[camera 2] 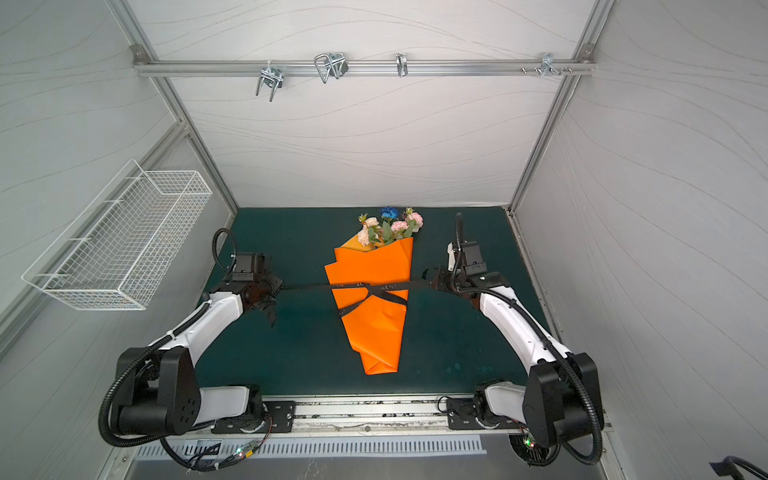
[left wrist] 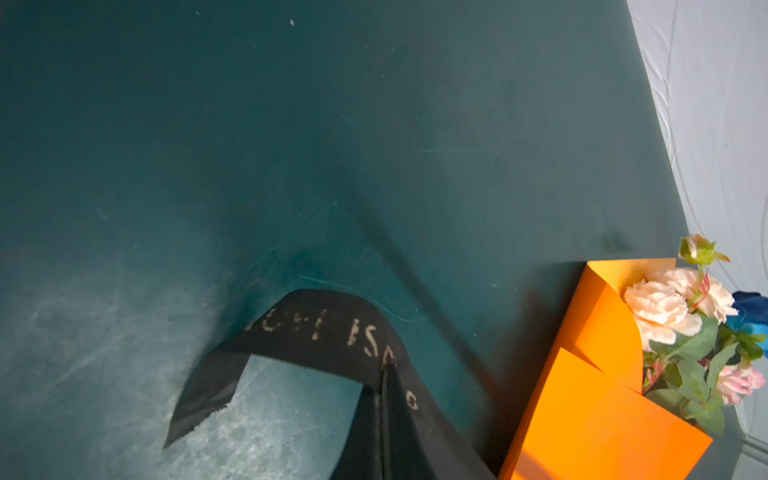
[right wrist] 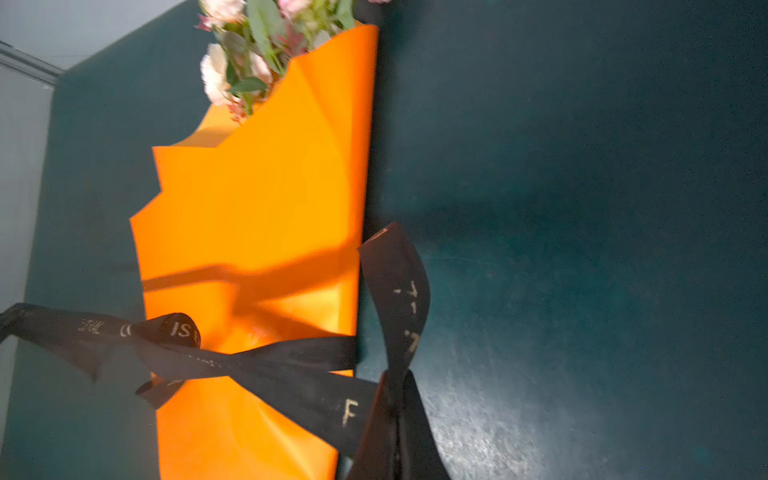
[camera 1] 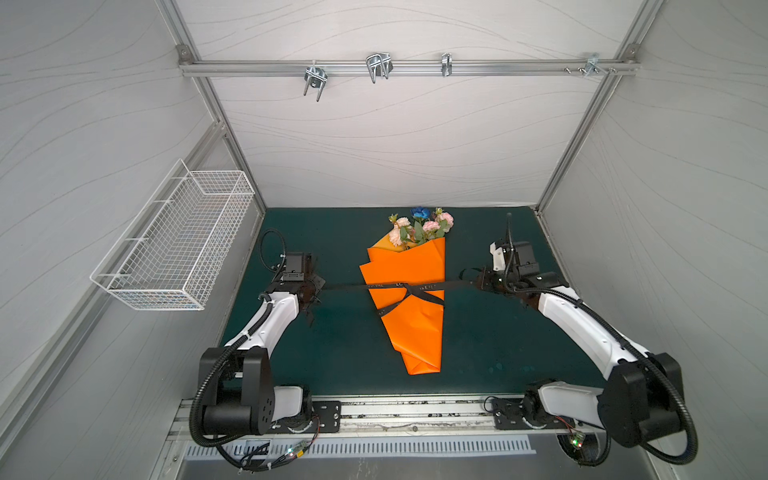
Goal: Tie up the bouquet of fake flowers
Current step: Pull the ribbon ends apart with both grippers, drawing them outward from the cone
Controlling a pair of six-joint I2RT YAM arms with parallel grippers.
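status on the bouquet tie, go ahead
Left claw and right claw both shut on ribbon ends. Ribbon taut, crossed over wrap; bouquet flat on mat. Nothing in the way.

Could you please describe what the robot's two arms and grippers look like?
The left arm and right arm have rounded white link shells joined by bulky black joint housings. Black corrugated cable conduit loops along each. The left gripper and right gripper are black, with a boxy black module mounted beside each.
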